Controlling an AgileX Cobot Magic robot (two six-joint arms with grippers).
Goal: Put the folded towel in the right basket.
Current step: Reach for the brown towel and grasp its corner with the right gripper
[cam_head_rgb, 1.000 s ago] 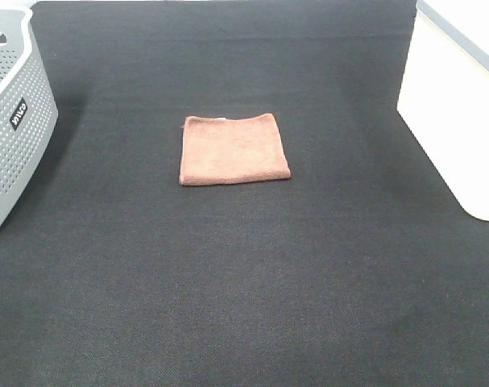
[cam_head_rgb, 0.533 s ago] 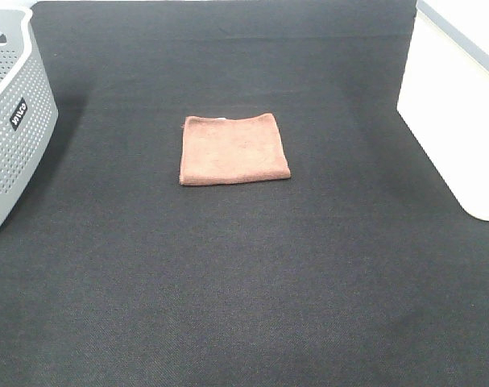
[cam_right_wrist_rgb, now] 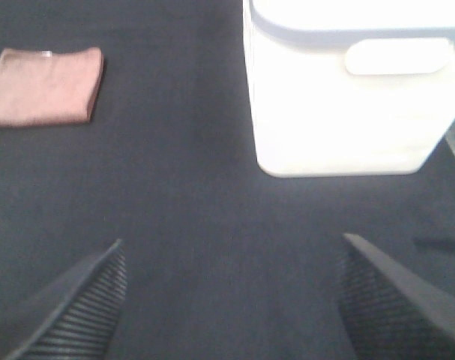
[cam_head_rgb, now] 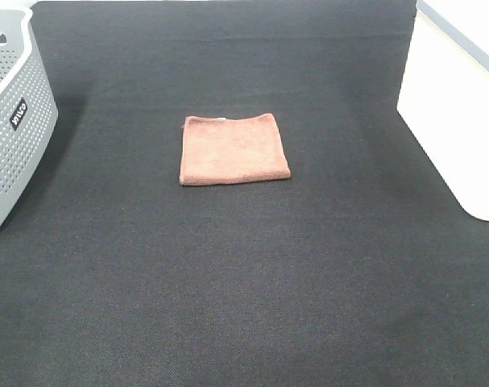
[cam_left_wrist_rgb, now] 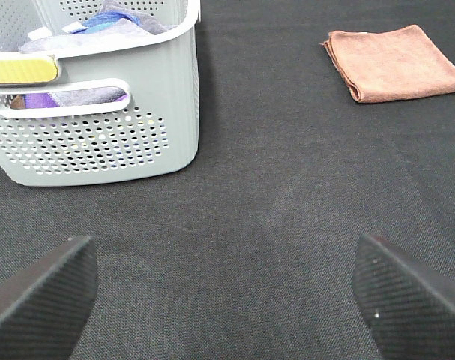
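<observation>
On the dark mat [cam_head_rgb: 244,290], between two baskets — a folded towel [cam_head_rgb: 234,150] lying flat.
The brown towel sits toward the far middle of the mat, well apart from the white right basket [cam_head_rgb: 457,113] at the right edge and from the grey perforated left basket [cam_head_rgb: 14,129] at the left edge, which holds some cloths [cam_left_wrist_rgb: 111,22]. The left gripper [cam_left_wrist_rgb: 226,296] and right gripper [cam_right_wrist_rgb: 234,304] each hover over bare mat with jaws spread wide — neither grips anything, and neither touches the towel.
</observation>
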